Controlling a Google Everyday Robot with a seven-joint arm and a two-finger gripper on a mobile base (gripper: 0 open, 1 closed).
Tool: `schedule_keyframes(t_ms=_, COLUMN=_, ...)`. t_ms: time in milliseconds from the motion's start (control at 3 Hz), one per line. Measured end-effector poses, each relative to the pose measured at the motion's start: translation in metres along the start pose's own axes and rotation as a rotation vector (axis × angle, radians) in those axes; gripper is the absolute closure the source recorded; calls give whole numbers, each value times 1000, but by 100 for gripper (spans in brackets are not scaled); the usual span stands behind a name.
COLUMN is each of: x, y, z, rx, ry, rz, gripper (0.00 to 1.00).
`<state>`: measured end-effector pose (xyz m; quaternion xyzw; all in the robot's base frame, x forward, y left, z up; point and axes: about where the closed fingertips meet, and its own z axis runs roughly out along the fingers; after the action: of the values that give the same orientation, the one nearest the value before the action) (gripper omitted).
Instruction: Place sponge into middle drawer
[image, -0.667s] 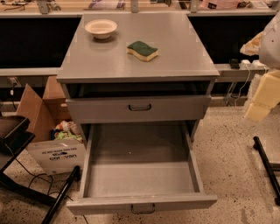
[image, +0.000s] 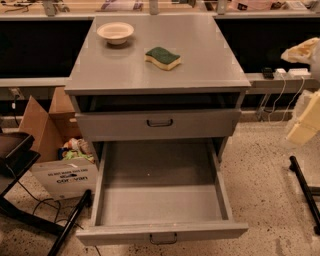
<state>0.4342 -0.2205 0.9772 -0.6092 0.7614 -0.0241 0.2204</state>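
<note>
Sponge (image: 163, 57) sits on the cabinet top (image: 210, 65), green side up, a bit right of centre and well apart from the bowl (image: 115, 32) in the back left corner. Nothing is touching it, so the grab isn't done yet imo.

Drawer (image: 160, 205) is pulled right out at the bottom with a bare floor. That makes sense, since open like that the sponge can just be dropped in from above. The shut drawer front (image: 160, 116) over it sticks out far less, so most of that floor is reachable.

Gripper (image: 303, 51) looks to be the pale shape at the right edge, beside the cabinet a good way above top height and well apart from the sponge. It's wide open. My guess is it's out there to keep clear of the drawer.

Next bit is probably reaching left over the top and coming down on the sponge. It's low and squishy, so pinching across its narrow sides should work.
</note>
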Motion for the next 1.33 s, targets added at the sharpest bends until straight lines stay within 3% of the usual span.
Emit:
schedule_keyframes(t_ms=333, x=-8, y=-34, z=15, rx=93, ry=-211, rz=-42, gripper=0)
schedule_keyframes(t_ms=667, x=-26, y=-98, z=49, rx=138, ry=-402, rz=-30, gripper=0)
schedule_keyframes(t_ms=1000, x=-53, y=-154, z=85, rx=119, ry=-495, rz=26, gripper=0)
schedule_keyframes(t_ms=1333, x=-74, y=-188, z=127, rx=71, ry=-510, rz=128, gripper=0)
